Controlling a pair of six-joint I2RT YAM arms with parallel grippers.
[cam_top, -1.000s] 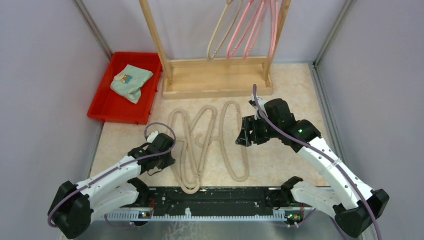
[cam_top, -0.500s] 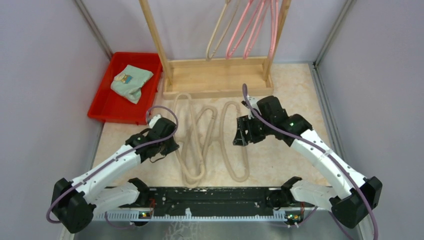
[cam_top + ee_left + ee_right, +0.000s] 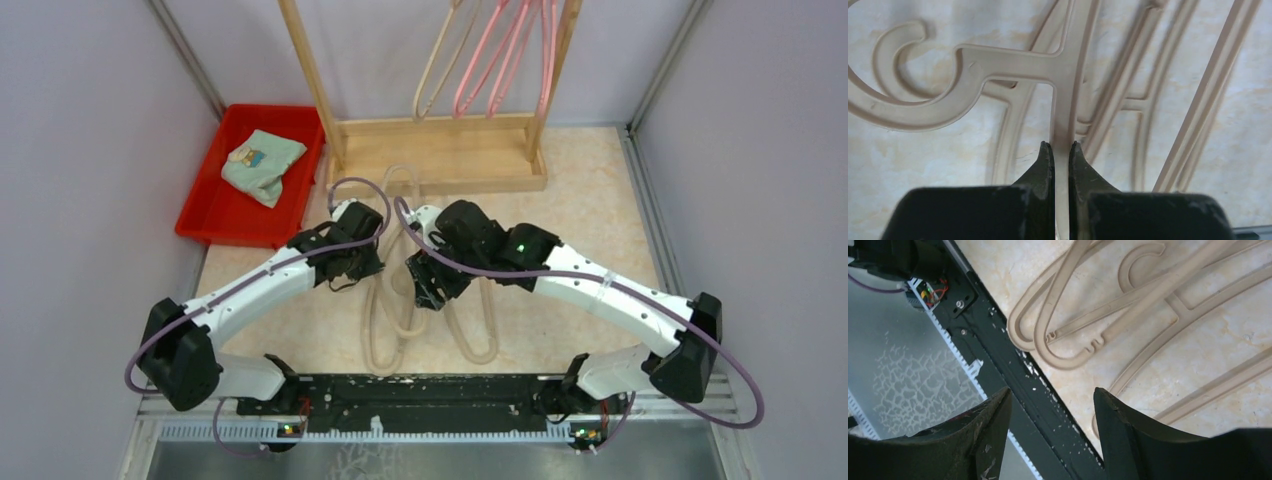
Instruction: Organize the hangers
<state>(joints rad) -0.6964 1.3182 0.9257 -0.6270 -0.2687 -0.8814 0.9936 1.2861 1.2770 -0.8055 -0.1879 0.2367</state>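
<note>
A black rail [image 3: 430,395] runs along the table's near edge. Just beyond it, several beige hangers [image 3: 1158,298] lie loose and overlapping on the pale table [image 3: 590,200].

The left gripper [image 3: 1061,150] reaches in from the left. Its fingers are pressed together on the thin stem of one hanger, just below the hanger's curved hook. The right gripper [image 3: 1052,392] hovers over the near ends of the pile, fingers spread wide and holding nothing.

Farther back stands a wooden rack [image 3: 435,160]. One beige hanger [image 3: 428,75] and several pink hangers [image 3: 547,60] hang from it. At the far left a red bin [image 3: 215,210] holds a folded cloth [image 3: 262,162].

The step in hand looks like freeing the pinched hanger from the tangle. The grip is on a narrow bar, so a slow, level lift should stop the hanger swinging. Neighbouring hangers lie beneath it and may drag along. The open right gripper could pin those down, or steady the far end before the carry to the rack.
</note>
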